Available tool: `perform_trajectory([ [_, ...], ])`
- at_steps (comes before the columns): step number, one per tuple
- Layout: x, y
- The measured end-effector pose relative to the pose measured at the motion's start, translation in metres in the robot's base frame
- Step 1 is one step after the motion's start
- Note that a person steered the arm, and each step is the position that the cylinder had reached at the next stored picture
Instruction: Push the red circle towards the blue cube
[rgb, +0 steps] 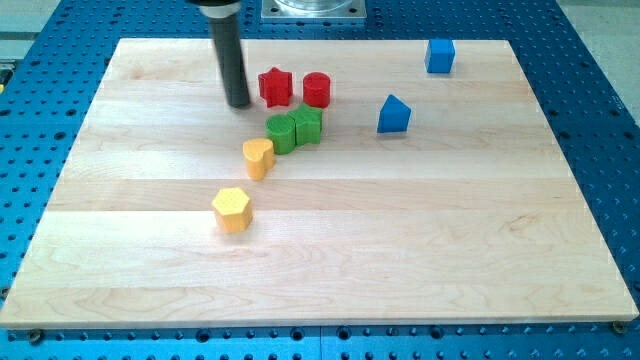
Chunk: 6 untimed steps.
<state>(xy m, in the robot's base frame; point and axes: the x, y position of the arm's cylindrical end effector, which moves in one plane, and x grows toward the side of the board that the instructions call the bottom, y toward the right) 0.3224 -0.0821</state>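
The red circle (317, 89) is a short red cylinder near the view's top centre. The blue cube (440, 56) stands at the view's top right, well to the right of and above the circle. A red star (275, 87) sits just left of the circle, almost touching it. My tip (238, 103) rests on the board left of the red star, so the star lies between the tip and the red circle.
A blue triangular block (394, 115) lies right of and below the red circle. Two green blocks (283, 133) (308, 125) sit touching just below the red pair. A yellow heart (259, 157) and a yellow hexagon (232, 209) lie lower left. The wooden board (400, 250) has blue perforated table around it.
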Motion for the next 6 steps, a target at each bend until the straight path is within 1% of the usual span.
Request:
perform_trajectory([
  [1, 0.0, 0.086],
  [2, 0.0, 0.103],
  [3, -0.014, 0.143],
  [4, -0.016, 0.172],
  [5, -0.012, 0.08],
  [6, 0.052, 0.008],
])
